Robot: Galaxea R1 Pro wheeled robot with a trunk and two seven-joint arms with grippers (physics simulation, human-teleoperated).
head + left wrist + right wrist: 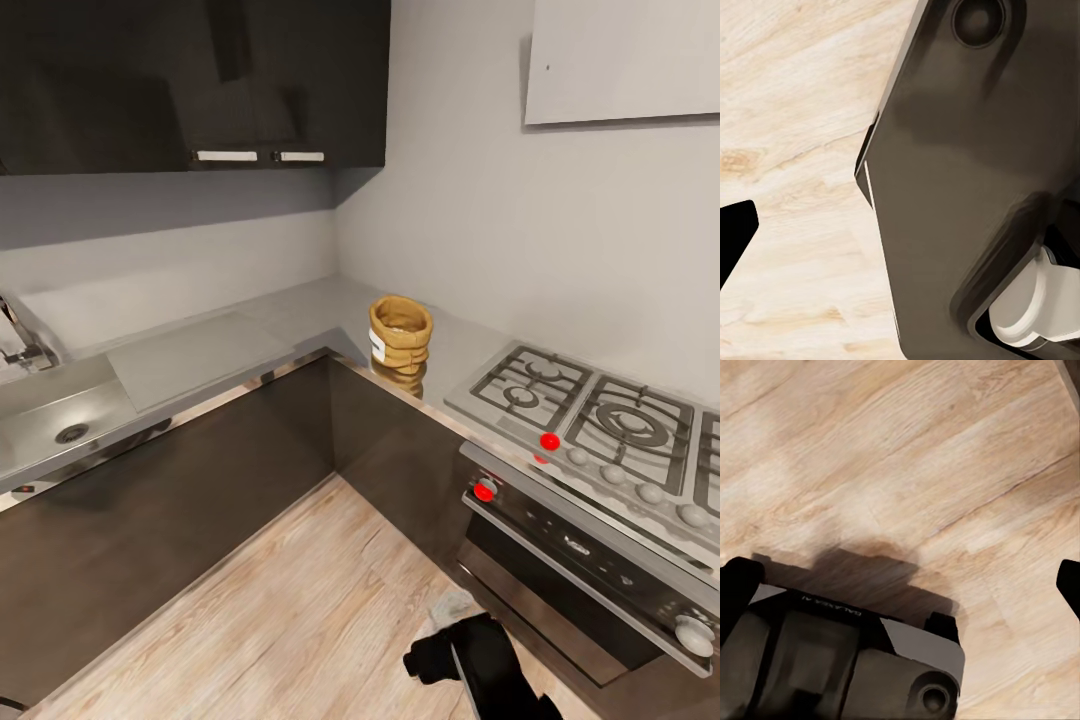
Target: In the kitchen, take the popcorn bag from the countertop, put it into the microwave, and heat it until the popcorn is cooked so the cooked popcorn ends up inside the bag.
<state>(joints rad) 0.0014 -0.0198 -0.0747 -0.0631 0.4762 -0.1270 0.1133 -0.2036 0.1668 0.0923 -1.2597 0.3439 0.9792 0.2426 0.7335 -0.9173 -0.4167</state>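
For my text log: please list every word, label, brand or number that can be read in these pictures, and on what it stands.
Popcorn bag, white label: dark lettering, too small to read.
Oven, mark on its front: too blurred to read.
Robot base, white lettering: upside down and too blurred to read.
Nothing reads clearly.

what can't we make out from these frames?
- Popcorn bag, head view: label text too small to read; contents hidden by its rim.
- Hob and oven, head view: cut off by the right edge.
- Sink, head view: cut off at the left edge.
- Both wrist views: gripper state unclear, fingers cropped.
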